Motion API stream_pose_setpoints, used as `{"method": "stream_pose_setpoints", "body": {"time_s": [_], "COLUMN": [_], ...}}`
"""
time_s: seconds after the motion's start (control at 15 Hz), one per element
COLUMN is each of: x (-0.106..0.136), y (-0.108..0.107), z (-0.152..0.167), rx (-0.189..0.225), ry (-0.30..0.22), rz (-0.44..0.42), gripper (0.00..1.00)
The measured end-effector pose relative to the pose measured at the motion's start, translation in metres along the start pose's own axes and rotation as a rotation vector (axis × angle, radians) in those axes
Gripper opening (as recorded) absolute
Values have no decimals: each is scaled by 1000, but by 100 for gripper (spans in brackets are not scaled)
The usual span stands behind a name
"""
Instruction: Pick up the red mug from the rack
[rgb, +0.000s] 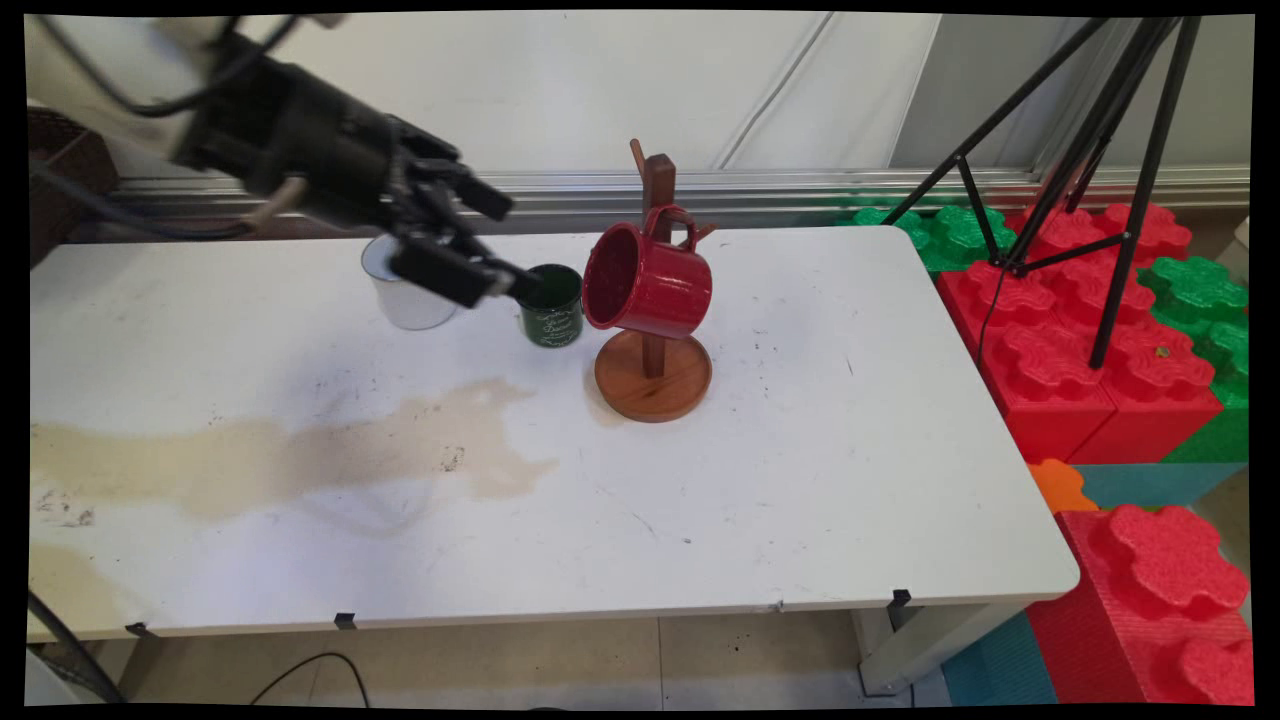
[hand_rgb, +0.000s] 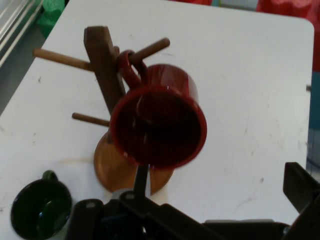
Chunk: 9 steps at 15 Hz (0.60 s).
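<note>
A red mug (rgb: 645, 280) hangs by its handle on a peg of the wooden mug tree (rgb: 653, 378), its mouth tilted toward the left. In the hand view the red mug (hand_rgb: 159, 127) faces me, with the tree's post (hand_rgb: 102, 60) behind it. My gripper (rgb: 503, 246) hovers open just left of the red mug, with nothing between its fingers. A small dark green mug (rgb: 552, 306) stands upright on the table under the lower finger's tip; the green mug (hand_rgb: 41, 209) shows at the hand view's lower left. A white mug (rgb: 405, 295) stands behind the gripper, partly hidden.
A wide brownish shadow (rgb: 300, 455) crosses the white table (rgb: 800, 500) in front. Off the table's right edge stand red and green foam blocks (rgb: 1090, 340) and a black tripod (rgb: 1080, 150).
</note>
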Motion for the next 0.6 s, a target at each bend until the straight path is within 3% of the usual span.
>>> {"method": "stream_pose_setpoints", "body": {"time_s": [0.6], "x": [23], "y": [9], "z": [75], "rx": [1], "ry": [13], "rz": [-117], "gripper": [100]}}
